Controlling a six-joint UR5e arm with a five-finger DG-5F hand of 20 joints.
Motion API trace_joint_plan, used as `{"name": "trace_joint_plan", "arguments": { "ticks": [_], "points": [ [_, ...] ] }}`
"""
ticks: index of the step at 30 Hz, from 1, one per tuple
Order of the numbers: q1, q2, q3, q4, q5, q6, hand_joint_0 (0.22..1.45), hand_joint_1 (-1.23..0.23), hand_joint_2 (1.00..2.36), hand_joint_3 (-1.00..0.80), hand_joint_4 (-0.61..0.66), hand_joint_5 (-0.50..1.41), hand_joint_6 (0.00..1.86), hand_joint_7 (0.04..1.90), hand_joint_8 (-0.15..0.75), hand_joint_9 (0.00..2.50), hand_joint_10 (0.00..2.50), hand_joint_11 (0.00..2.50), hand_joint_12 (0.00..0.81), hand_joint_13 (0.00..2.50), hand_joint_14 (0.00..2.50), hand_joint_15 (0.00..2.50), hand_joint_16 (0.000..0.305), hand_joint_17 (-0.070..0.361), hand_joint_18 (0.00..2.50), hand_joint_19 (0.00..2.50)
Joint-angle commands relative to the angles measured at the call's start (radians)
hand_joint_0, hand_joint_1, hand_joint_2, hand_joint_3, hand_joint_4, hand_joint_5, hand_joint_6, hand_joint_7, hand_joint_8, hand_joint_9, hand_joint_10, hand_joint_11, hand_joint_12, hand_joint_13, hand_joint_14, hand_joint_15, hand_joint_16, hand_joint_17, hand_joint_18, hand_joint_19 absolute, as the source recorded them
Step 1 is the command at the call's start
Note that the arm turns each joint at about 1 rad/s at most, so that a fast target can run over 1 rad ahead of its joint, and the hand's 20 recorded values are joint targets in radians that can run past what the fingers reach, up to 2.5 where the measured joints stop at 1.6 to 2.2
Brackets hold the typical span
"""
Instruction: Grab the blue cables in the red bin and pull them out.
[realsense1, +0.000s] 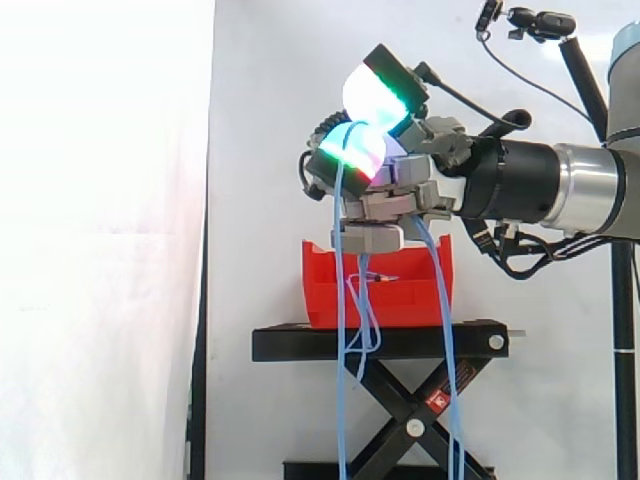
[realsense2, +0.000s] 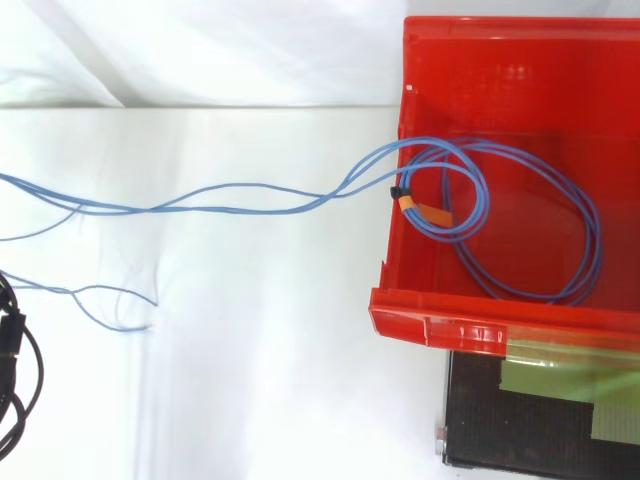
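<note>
My hand (realsense1: 400, 190) hovers in front of the red bin (realsense1: 400, 290), its fingers curled round the blue cables (realsense1: 341, 300). Its glowing pads (realsense1: 355, 148) point up and to the left. Cable strands hang from both sides of the hand, down past the front of the bin towards the floor. From above, a coil of blue cable (realsense2: 540, 215) still lies inside the red bin (realsense2: 470, 325). An orange tag (realsense2: 425, 211) binds the coil near the bin's left wall. From there, several strands (realsense2: 230, 195) run out over that wall and away to the left.
The bin sits on a black scissor-lift stand (realsense1: 380, 343), with a white curtain behind it. A thin loose end of blue cable (realsense2: 110, 305) lies on the white surface left of the bin.
</note>
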Motion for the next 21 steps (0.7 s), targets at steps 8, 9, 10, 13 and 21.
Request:
{"name": "trace_joint_plan", "arguments": {
  "ticks": [8, 9, 10, 13, 21],
  "points": [
    [0.0, -0.001, 0.0, 0.0, 0.0, 0.0, 0.98, -1.05, 1.02, -0.53, 0.15, 0.72, 1.27, 0.33, 0.231, 1.63, 0.14, 1.91, 0.323, 1.46, 0.97, 1.38, 0.04, 0.089, 1.2, 1.38],
    [0.0, 0.0, 0.001, 0.0, 0.0, 0.0, 0.98, -1.06, 1.02, -0.53, 0.15, 0.72, 1.27, 0.33, 0.233, 1.63, 0.14, 1.89, 0.323, 1.46, 0.97, 1.38, 0.04, 0.089, 1.19, 1.38],
    [-0.001, 0.0, 0.0, 0.0, 0.0, 0.0, 0.99, -1.06, 1.02, -0.53, 0.15, 0.72, 1.27, 0.33, 0.235, 1.63, 0.14, 1.91, 0.322, 1.46, 0.96, 1.38, 0.04, 0.09, 1.2, 1.38],
    [-0.001, -0.001, 0.0, 0.0, 0.0, 0.0, 0.99, -1.06, 1.02, -0.53, 0.14, 0.72, 1.27, 0.33, 0.235, 1.63, 0.13, 1.92, 0.315, 1.47, 0.91, 1.41, 0.04, 0.089, 1.19, 1.38],
    [-0.001, -0.001, 0.001, 0.0, 0.0, 0.0, 0.99, -1.05, 1.02, -0.54, 0.15, 0.72, 1.26, 0.32, 0.214, 1.63, 0.14, 1.92, 0.312, 1.49, 0.84, 1.43, 0.04, 0.09, 1.18, 1.37]
  ]
}}
